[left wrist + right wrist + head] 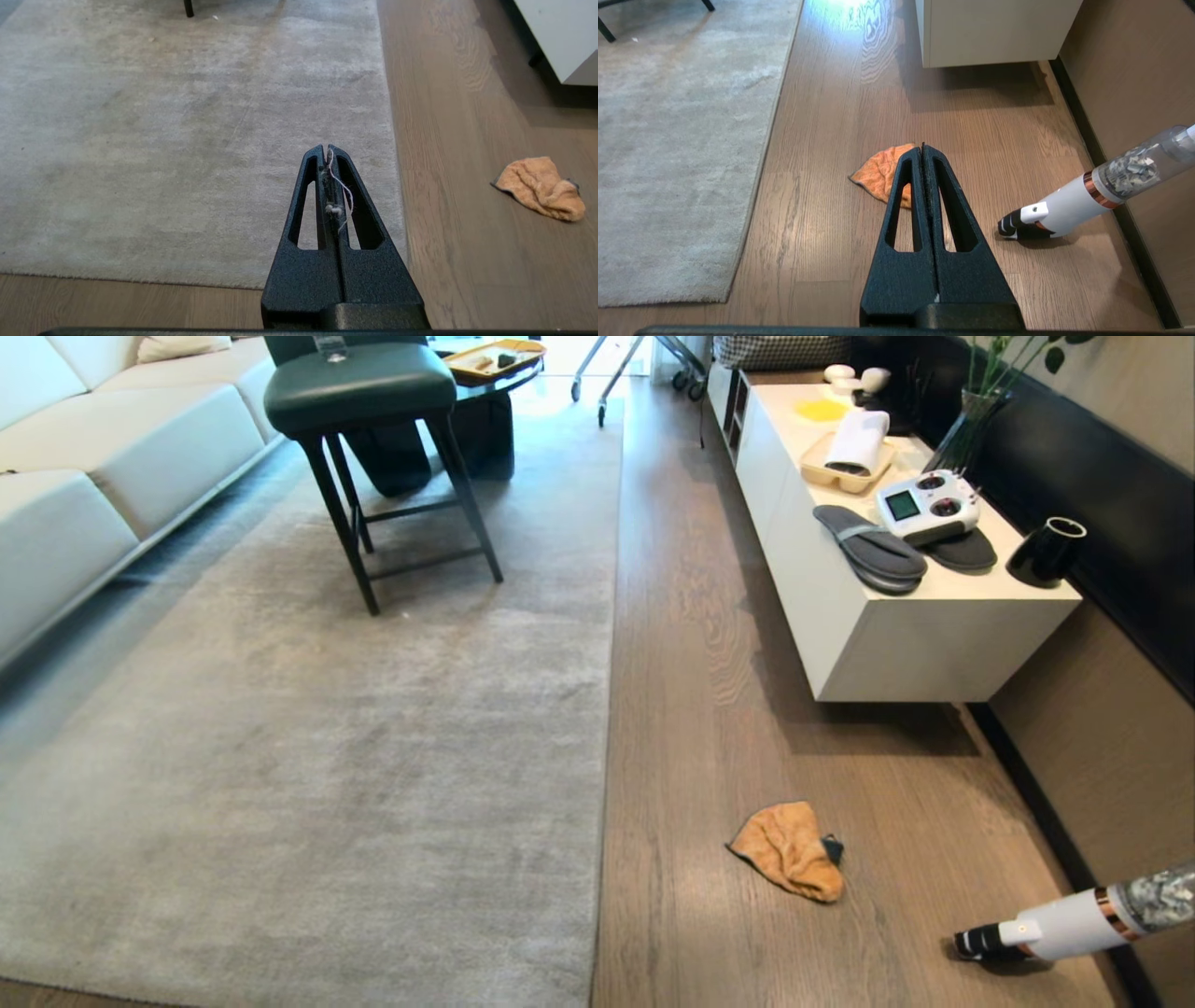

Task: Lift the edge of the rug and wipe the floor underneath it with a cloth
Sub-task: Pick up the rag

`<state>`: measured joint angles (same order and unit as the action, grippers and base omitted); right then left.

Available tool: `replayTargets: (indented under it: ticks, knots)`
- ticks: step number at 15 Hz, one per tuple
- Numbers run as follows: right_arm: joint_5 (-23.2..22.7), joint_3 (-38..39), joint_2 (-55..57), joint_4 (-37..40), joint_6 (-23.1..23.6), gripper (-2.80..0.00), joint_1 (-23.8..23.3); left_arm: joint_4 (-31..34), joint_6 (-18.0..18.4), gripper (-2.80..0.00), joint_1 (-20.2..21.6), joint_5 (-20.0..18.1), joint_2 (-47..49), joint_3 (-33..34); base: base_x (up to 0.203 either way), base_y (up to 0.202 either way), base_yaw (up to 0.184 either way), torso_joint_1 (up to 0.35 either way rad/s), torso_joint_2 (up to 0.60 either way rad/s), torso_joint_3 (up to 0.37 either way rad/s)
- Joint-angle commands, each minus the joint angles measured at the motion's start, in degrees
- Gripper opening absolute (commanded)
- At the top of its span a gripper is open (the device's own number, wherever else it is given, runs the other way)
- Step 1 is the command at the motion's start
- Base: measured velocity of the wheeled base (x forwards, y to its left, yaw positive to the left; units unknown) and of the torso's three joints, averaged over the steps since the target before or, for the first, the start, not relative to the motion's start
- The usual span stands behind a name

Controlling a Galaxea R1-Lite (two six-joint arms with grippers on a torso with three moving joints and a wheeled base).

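Note:
A large pale grey rug lies flat on the brown plank floor (709, 709); its straight rug edge (607, 709) runs up the middle of the head view. The orange cloth (789, 851) lies crumpled on the floor to the right of that edge. Neither arm shows in the head view. My left gripper (326, 148) hangs shut above the rug's near right corner, with a loose thread and lint stuck between its fingers; the rug edge (395, 154) and the cloth (539, 186) lie beyond it. My right gripper (922, 148) is shut and empty above the floor, partly covering the cloth (878, 175).
A white handheld vacuum (1074, 924) leans with its nozzle on the floor at the near right by the wall. A white low cabinet (934, 644) with slippers and a controller stands at the right. A dark stool (373, 457) stands on the rug, a sofa (84, 476) at the left.

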<state>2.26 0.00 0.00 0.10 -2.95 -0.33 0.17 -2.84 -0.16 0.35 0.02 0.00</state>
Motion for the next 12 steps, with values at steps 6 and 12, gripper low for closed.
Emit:
replayTargets:
  ticks: [6,12]
  knots:
    - [0.0,0.0,0.0,0.0,0.0,-2.8,0.0,-0.1,-0.1,-2.8,0.0,0.0,0.0,0.0,0.0,0.0,0.0,0.003,0.0,-0.2]
    - [0.0,0.0,0.0,0.0,0.0,-2.8,0.0,-0.2,-0.1,-2.8,0.0,0.0,0.0,0.0,0.0,0.0,0.0,0.004,0.0,-0.197]
